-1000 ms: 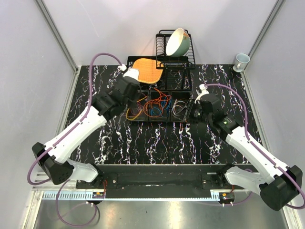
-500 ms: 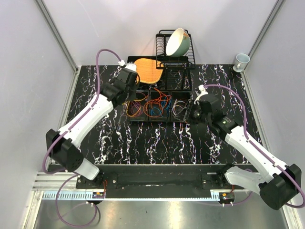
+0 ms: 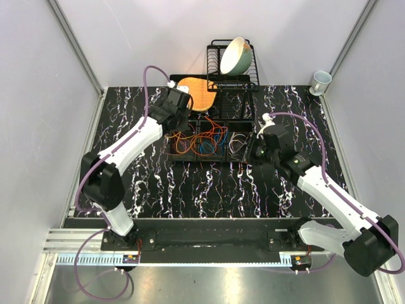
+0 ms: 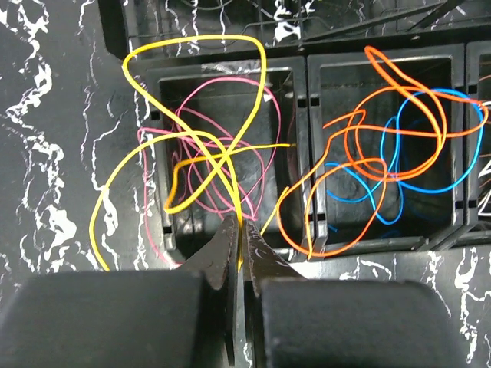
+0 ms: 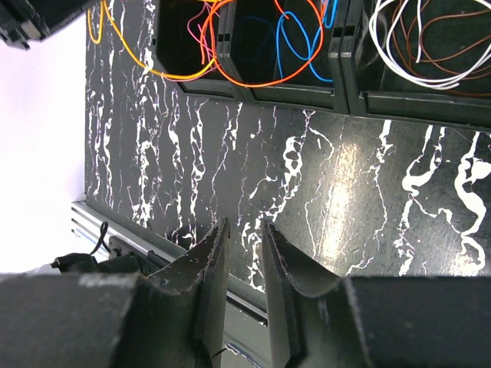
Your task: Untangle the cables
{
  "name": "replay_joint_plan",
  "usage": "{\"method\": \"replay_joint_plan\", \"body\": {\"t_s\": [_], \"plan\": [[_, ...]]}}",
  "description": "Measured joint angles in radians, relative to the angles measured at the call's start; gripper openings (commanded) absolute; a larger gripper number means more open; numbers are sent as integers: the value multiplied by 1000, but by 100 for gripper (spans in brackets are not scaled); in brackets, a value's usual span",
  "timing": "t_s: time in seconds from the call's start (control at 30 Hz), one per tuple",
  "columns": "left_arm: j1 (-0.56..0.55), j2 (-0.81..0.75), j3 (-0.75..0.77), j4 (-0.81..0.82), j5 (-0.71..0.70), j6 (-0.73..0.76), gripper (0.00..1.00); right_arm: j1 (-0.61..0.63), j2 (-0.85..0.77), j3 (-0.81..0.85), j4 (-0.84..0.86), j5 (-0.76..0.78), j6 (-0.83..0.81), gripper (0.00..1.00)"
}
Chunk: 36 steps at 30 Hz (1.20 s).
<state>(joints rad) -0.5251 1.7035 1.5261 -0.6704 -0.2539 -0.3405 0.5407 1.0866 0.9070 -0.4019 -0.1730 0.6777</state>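
Left gripper (image 4: 238, 226) pinches the yellow cable (image 4: 192, 38) at the near wall of the tray (image 4: 301, 138), while the right gripper (image 5: 244, 226) waits.

The cables (image 3: 202, 136) lie in the compartments of the black tray. The yellow one is looped with a pink cable (image 4: 222, 80) in the left compartment and spills over its rim onto the table (image 5: 322, 176). An orange cable (image 4: 374, 52) and a blue cable (image 4: 460, 96) are tangled in the middle one. The left fingers are pressed together, and the yellow strand seems to run between their tips, though the contact itself is hard to see. Probably this hold is for drawing the yellow loop out of the pink one. The right fingers stand a little apart with nothing between them, over bare table in front of the tray, likely kept aside so the left arm has room.
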Motion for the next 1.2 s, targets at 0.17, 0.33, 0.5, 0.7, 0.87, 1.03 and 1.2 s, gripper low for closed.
{"method": "replay_joint_plan", "body": {"t_s": [0.17, 0.33, 0.5, 0.7, 0.87, 1.03, 1.2], "plan": [[3, 31, -1, 67, 3, -1, 0, 0, 7, -5, 0, 0, 0, 29], [6, 37, -92, 176, 16, -24, 0, 0, 8, -5, 0, 0, 0, 29], [7, 19, -249, 255, 34, -61, 0, 0, 8, -14, 0, 0, 0, 29], [7, -27, -357, 304, 63, -104, 0, 0, 17, -19, 5, -3, 1, 29], [7, -43, -369, 348, 96, -133, 0, 0, 26, -19, 15, -4, 2, 29], [7, -76, -389, 344, 132, -150, 0, 0, 26, -26, 15, -4, 4, 29], [-2, -101, -396, 323, 152, -169, 0, 0, 26, -32, 15, -4, 6, 29]]}}
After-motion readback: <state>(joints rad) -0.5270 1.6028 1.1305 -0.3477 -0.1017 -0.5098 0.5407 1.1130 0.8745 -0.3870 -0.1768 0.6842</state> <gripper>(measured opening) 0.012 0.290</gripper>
